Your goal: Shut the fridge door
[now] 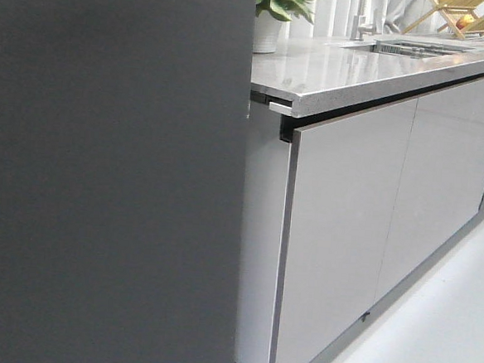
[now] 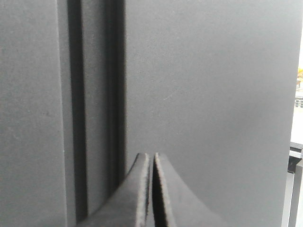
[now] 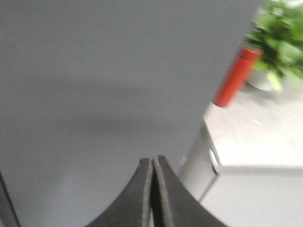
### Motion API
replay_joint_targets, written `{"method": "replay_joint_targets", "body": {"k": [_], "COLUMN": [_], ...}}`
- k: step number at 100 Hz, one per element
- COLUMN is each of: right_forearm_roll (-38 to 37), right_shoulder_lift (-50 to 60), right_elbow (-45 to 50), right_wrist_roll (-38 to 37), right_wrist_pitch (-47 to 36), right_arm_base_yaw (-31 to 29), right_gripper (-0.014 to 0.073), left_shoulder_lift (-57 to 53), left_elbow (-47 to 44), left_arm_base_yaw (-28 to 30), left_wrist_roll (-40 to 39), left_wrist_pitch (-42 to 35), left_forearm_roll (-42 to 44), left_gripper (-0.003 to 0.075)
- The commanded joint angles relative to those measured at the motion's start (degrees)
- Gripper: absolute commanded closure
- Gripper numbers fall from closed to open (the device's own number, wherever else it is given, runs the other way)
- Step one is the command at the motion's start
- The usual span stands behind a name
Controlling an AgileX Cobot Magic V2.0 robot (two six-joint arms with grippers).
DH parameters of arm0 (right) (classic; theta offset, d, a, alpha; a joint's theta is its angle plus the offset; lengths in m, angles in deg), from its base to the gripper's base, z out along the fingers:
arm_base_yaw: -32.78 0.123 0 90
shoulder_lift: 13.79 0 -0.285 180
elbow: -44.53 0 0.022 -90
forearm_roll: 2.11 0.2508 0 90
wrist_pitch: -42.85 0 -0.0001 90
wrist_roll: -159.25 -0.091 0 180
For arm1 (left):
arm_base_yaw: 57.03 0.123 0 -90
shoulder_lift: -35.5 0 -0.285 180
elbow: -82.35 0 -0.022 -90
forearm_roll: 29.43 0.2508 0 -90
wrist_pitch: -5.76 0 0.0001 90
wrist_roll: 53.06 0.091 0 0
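The fridge door [image 1: 110, 172] is a matte dark grey panel that fills the left half of the front view, its right edge next to the cabinet. It also fills the left wrist view [image 2: 208, 94], where a dark vertical seam [image 2: 78, 109] runs beside it, and most of the right wrist view [image 3: 109, 80]. My left gripper [image 2: 151, 156] is shut and empty, its tips close to the door's outer face. My right gripper [image 3: 152, 161] is shut and empty, also close to the door's face. I cannot tell if either touches it. Neither arm shows in the front view.
A grey stone countertop [image 1: 349, 69] tops glossy light-grey cabinet doors [image 1: 342, 230] right of the fridge. A potted plant [image 1: 275, 9], a sink and a dish rack [image 1: 461, 18] stand on it. A red bottle [image 3: 235, 75] stands by the plant [image 3: 279, 42]. White floor [image 1: 439, 328] lies at the right.
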Motion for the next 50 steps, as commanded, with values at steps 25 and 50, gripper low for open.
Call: {"method": "replay_joint_targets", "body": {"k": [25, 50], "right_forearm_roll": [-16.1, -16.8], "right_shoulder_lift": [22.5, 35.1], "right_elbow": [26.1, 37.0], "right_wrist_roll": [-17.5, -20.2], "right_wrist_pitch": [-7.7, -7.1], "right_arm_base_yaw": [-0.2, -0.2], "right_gripper": [0.0638, 0.0638], "left_shoulder_lift": [-0.6, -0.6], "left_elbow": [-2.0, -2.0], "left_arm_base_yaw": [-0.2, -0.2], "left_wrist_roll": [-0.1, -0.1], "left_wrist_pitch": [-4.2, -4.2], "left_forearm_roll": [-0.2, -0.2], "left_gripper": [0.0740, 0.0740]}}
